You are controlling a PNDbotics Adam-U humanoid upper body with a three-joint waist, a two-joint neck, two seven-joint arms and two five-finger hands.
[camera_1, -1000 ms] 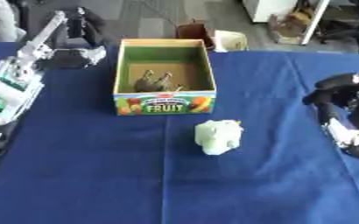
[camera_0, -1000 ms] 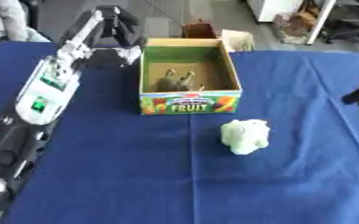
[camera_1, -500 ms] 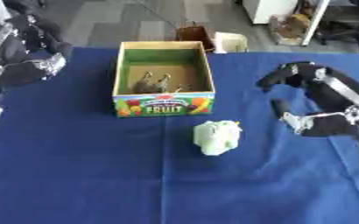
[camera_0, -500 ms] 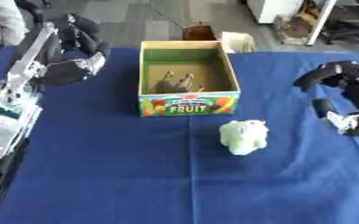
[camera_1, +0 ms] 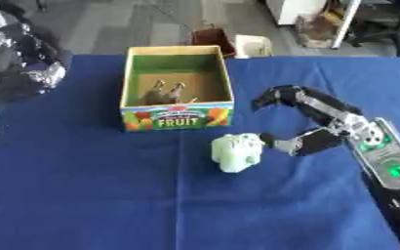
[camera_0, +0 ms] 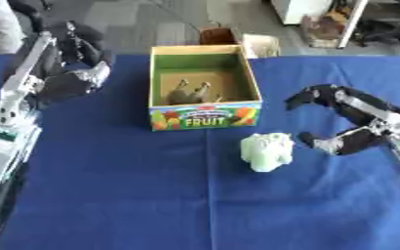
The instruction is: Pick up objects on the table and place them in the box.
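One pale green object lies on the blue table just before the fruit box, so I bring my right hand, fingers spread apart, squarely around it before I close

Box at table centre-rear; small object inside. Lumpy object on table just before box's right corner. Right hand just right of lumpy object, apart. Left hand left of box.
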